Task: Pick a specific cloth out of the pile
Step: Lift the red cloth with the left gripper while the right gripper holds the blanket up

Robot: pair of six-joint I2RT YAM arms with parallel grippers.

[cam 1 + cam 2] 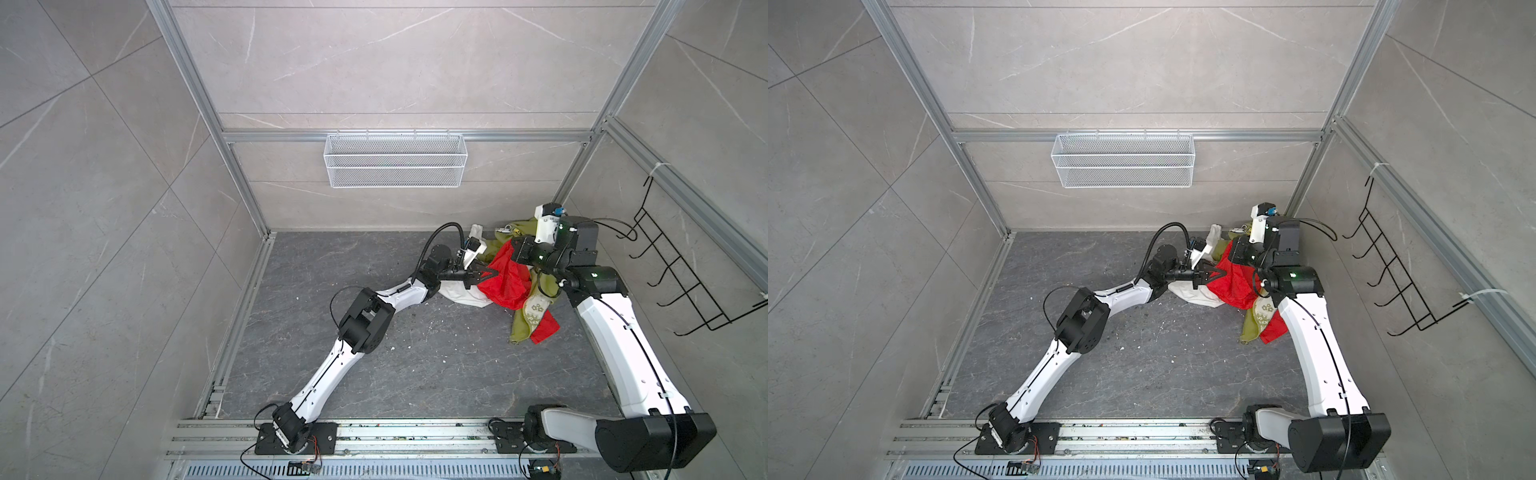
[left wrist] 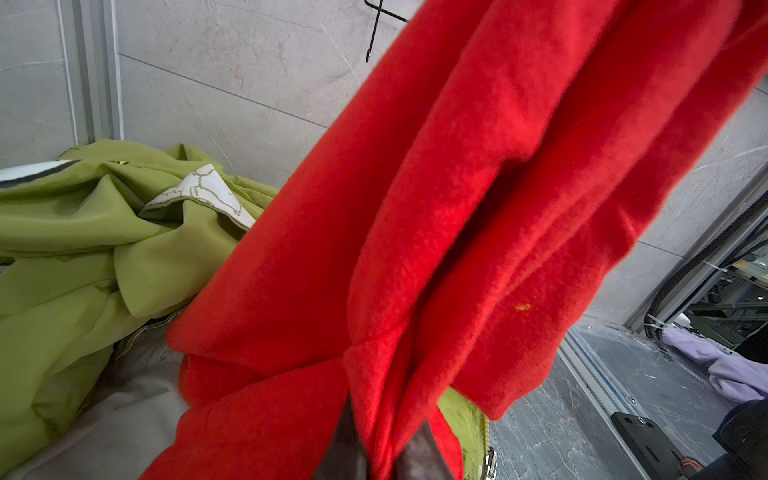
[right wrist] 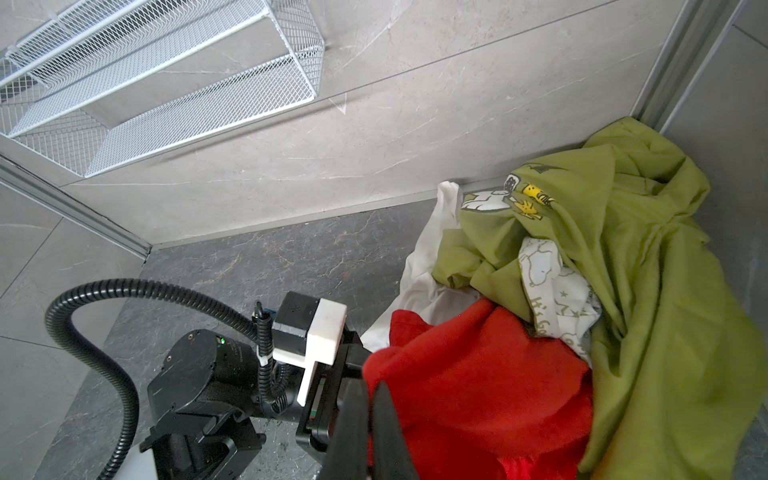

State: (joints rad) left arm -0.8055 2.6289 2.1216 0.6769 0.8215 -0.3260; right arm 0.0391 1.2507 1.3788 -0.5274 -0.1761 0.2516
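Left pincer [image 2: 382, 432] and right pincer [image 3: 370, 399] both grip the red cloth [image 1: 505, 282]; olive-green cloth [image 3: 648, 291] crowds behind.

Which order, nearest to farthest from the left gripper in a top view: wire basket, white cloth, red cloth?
1. red cloth, clamped in the left gripper.
2. white cloth, lying just beside the gripper.
3. wire basket, up on the back wall.

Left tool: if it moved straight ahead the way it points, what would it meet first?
The left tool already pinches the red cloth; beyond that, probably the right arm, depth unclear.
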